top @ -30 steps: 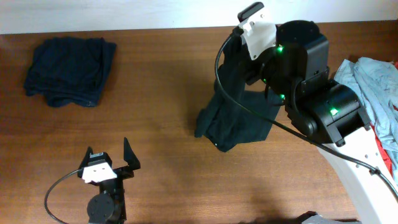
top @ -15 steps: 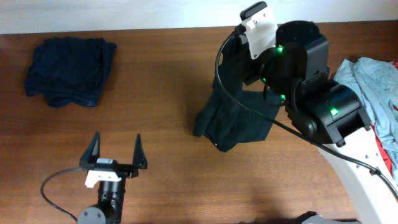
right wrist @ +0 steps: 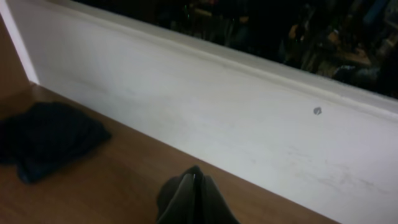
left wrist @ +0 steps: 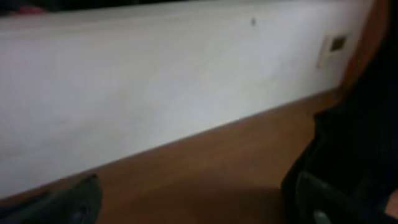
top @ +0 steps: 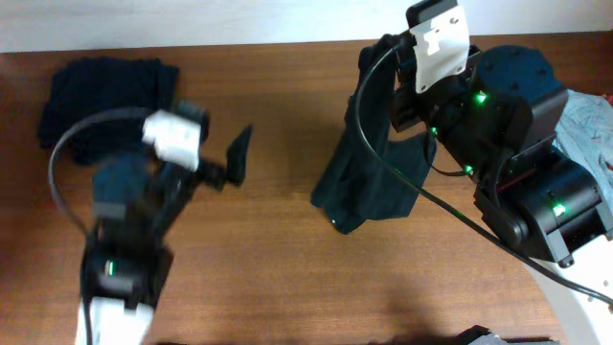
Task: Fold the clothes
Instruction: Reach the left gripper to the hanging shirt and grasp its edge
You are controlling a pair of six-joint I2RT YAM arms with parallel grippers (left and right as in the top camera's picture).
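A dark navy garment (top: 369, 182) hangs from my right gripper (top: 388, 62), its lower part resting on the wooden table (top: 278, 268). In the right wrist view the right gripper (right wrist: 194, 186) is shut on a dark fold of the garment (right wrist: 171, 193). My left gripper (top: 225, 149) is raised left of the garment, open and empty. In the left wrist view its fingertips (left wrist: 199, 208) are wide apart, and the hanging garment (left wrist: 360, 137) fills the right edge. A folded dark garment (top: 105, 96) lies at the back left, and it also shows in the right wrist view (right wrist: 43, 137).
A pile of light blue clothes (top: 586, 120) lies at the right edge behind the right arm's base. A white wall (right wrist: 236, 112) runs along the table's far edge. Cables loop from both arms.
My left arm has swung up from the front edge toward the table's middle left, gripper still open. My right arm has shifted slightly right and up with the garment.
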